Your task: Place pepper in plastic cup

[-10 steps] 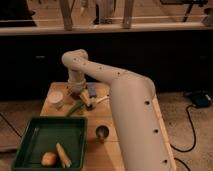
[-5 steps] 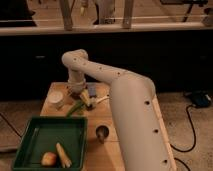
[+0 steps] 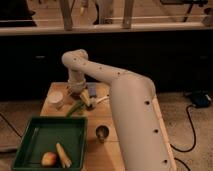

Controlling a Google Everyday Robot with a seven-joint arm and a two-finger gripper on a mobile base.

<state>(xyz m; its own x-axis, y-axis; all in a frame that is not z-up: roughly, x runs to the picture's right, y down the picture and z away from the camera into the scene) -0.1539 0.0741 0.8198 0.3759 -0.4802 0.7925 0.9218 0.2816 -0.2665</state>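
Note:
The plastic cup (image 3: 55,98) is small, white and round, and stands at the back left of the wooden table (image 3: 100,155). A long green pepper (image 3: 74,108) lies just right of the cup, near the tray's far edge. My gripper (image 3: 83,98) reaches down from the white arm right over the pepper's upper end, beside a yellowish piece (image 3: 86,96). I cannot tell whether it touches the pepper.
A green tray (image 3: 35,145) at the front left holds a round orange-red fruit (image 3: 49,159) and a pale long item (image 3: 63,155). A shiny dark metal cup (image 3: 102,133) stands right of the tray. The thick white arm (image 3: 130,110) covers the table's right side.

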